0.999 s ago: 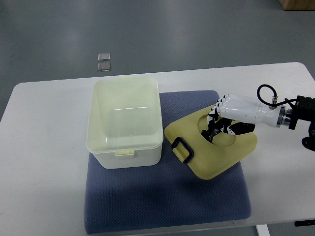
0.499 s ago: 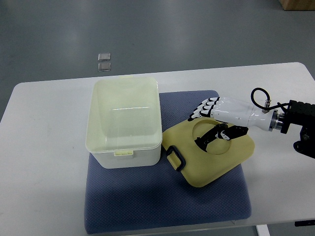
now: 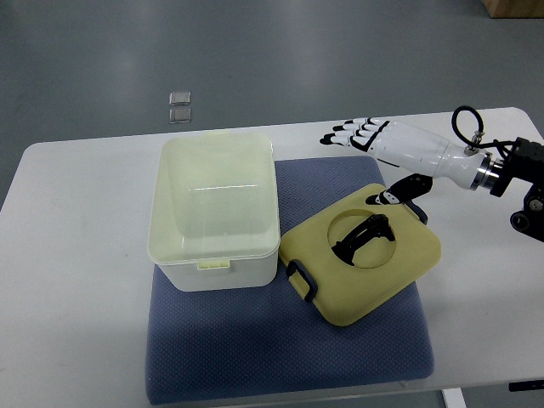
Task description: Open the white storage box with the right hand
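White storage box (image 3: 215, 211) open, empty, lid (image 3: 361, 253) (pale yellow, black handle) flat beside it, right hand (image 3: 380, 149) released, fingers spread.

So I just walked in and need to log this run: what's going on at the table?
The white storage box stands open on the blue mat, and its yellowish lid lies flat on the mat to its right, handle side up. The robot's right hand is above the lid's far edge with fingers spread, holding nothing. The left arm is out of view. The opening looks done.
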### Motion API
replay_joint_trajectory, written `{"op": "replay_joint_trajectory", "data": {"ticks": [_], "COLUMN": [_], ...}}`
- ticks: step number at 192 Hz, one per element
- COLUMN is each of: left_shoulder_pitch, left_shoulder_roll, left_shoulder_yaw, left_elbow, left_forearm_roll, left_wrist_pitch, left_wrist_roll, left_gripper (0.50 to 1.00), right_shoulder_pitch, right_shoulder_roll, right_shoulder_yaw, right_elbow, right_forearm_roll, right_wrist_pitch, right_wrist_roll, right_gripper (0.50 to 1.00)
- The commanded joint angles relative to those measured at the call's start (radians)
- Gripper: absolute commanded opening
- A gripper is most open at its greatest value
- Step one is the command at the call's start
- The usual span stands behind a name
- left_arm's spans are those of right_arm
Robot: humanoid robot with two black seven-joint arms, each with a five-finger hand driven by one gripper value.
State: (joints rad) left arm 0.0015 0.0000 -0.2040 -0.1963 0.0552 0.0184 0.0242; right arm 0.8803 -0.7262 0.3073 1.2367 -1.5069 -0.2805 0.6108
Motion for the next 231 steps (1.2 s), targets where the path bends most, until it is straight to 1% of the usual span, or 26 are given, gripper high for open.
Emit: {"op": "replay_joint_trajectory", "data": {"ticks": [1, 5, 21, 26, 28, 38, 41, 43, 54, 58, 59, 65, 73, 75, 90, 92, 95, 109, 126, 139, 152, 168, 182, 196, 213, 231], "left_shoulder_pitch": [0.0, 0.0, 0.0, 0.0, 0.0, 0.0, 0.0, 0.0, 0.0, 0.0, 0.0, 0.0, 0.0, 0.0, 0.0, 0.0, 0.0, 0.0, 0.0, 0.0, 0.0, 0.0, 0.0, 0.0, 0.0, 0.0], "left_shoulder_roll": [0.0, 0.0, 0.0, 0.0, 0.0, 0.0, 0.0, 0.0, 0.0, 0.0, 0.0, 0.0, 0.0, 0.0, 0.0, 0.0, 0.0, 0.0, 0.0, 0.0, 0.0, 0.0, 0.0, 0.0, 0.0, 0.0], "left_shoulder_yaw": [0.0, 0.0, 0.0, 0.0, 0.0, 0.0, 0.0, 0.0, 0.0, 0.0, 0.0, 0.0, 0.0, 0.0, 0.0, 0.0, 0.0, 0.0, 0.0, 0.002, 0.002, 0.002, 0.0, 0.0, 0.0, 0.0], "left_elbow": [0.0, 0.0, 0.0, 0.0, 0.0, -0.002, -0.002, -0.002, -0.002, -0.002, -0.002, -0.003, -0.003, -0.003, -0.002, -0.002, -0.002, -0.003, -0.005, -0.006, -0.006, -0.008, -0.009, -0.011, -0.012, -0.011], "left_forearm_roll": [0.0, 0.0, 0.0, 0.0, 0.0, 0.0, 0.0, 0.0, 0.0, 0.0, 0.0, 0.0, 0.0, 0.0, 0.0, 0.0, 0.0, 0.0, 0.0, 0.0, 0.0, 0.0, 0.0, 0.0, 0.0, 0.0], "left_wrist_pitch": [0.001, 0.002, 0.002, 0.002, 0.002, 0.002, 0.002, 0.002, 0.002, 0.002, 0.002, 0.002, 0.002, 0.002, 0.0, 0.0, 0.0, 0.0, 0.002, 0.001, 0.002, 0.0, 0.002, 0.0, 0.002, 0.002], "left_wrist_roll": [-0.001, 0.0, 0.0, 0.0, 0.0, 0.0, 0.0, 0.0, -0.001, 0.0, 0.0, 0.0, 0.0, 0.0, 0.0, 0.0, 0.0, 0.0, 0.0, 0.0, 0.013, 0.028, 0.03, 0.03, 0.03, 0.03], "left_gripper": [1.0, 1.0, 1.0, 1.0, 1.0, 1.0, 1.0, 1.0, 1.0, 1.0, 1.0, 1.0, 1.0, 1.0, 1.0, 1.0, 1.0, 1.0, 1.0, 1.0, 1.0, 1.0, 1.0, 1.0, 1.0, 1.0], "right_shoulder_pitch": [0.017, 0.017, 0.016, 0.016, 0.016, 0.016, 0.014, 0.014, 0.014, 0.014, 0.014, 0.014, 0.014, 0.014, 0.008, 0.008, 0.006, 0.003, 0.002, -0.012, -0.04, -0.066, -0.106, -0.135, -0.142, -0.142], "right_shoulder_roll": [-0.01, -0.012, -0.009, -0.004, -0.004, 0.01, 0.017, 0.018, 0.048, 0.054, 0.06, 0.074, 0.1, 0.1, 0.159, 0.159, 0.172, 0.212, 0.237, 0.252, 0.277, 0.321, 0.356, 0.376, 0.395, 0.419], "right_shoulder_yaw": [0.07, 0.081, 0.168, 0.202, 0.202, 0.256, 0.274, 0.274, 0.314, 0.319, 0.323, 0.337, 0.364, 0.365, 0.423, 0.423, 0.431, 0.44, 0.441, 0.441, 0.441, 0.454, 0.48, 0.5, 0.503, 0.504], "right_elbow": [-0.013, -0.016, -0.049, -0.06, -0.06, -0.069, -0.074, -0.074, -0.098, -0.105, -0.111, -0.129, -0.158, -0.158, -0.21, -0.21, -0.223, -0.278, -0.324, -0.353, -0.37, -0.379, -0.391, -0.416, -0.431, -0.442], "right_forearm_roll": [0.14, 0.157, 0.306, 0.37, 0.37, 0.496, 0.549, 0.55, 0.721, 0.748, 0.773, 0.856, 0.968, 0.968, 1.218, 1.219, 1.28, 1.476, 1.633, 1.749, 1.804, 1.828, 1.826, 1.826, 1.824, 1.824], "right_wrist_pitch": [0.072, 0.081, 0.161, 0.187, 0.187, 0.224, 0.236, 0.236, 0.267, 0.27, 0.274, 0.283, 0.29, 0.29, 0.294, 0.294, 0.293, 0.296, 0.305, 0.343, 0.371, 0.399, 0.445, 0.489, 0.515, 0.52], "right_wrist_roll": [0.0, 0.0, -0.002, -0.031, -0.031, -0.089, -0.115, -0.115, -0.197, -0.209, -0.223, -0.256, -0.299, -0.299, -0.387, -0.387, -0.408, -0.453, -0.465, -0.465, -0.462, -0.442, -0.419, -0.413, -0.413, -0.41], "right_gripper": [0.936, 0.936, 0.936, 0.936, 0.936, 0.936, 0.936, 0.936, 0.936, 0.936, 0.936, 0.936, 0.936, 0.936, 0.936, 0.936, 0.936, 0.936, 0.936, 0.936, 0.936, 0.936, 0.936, 0.936, 0.936, 0.936]}}
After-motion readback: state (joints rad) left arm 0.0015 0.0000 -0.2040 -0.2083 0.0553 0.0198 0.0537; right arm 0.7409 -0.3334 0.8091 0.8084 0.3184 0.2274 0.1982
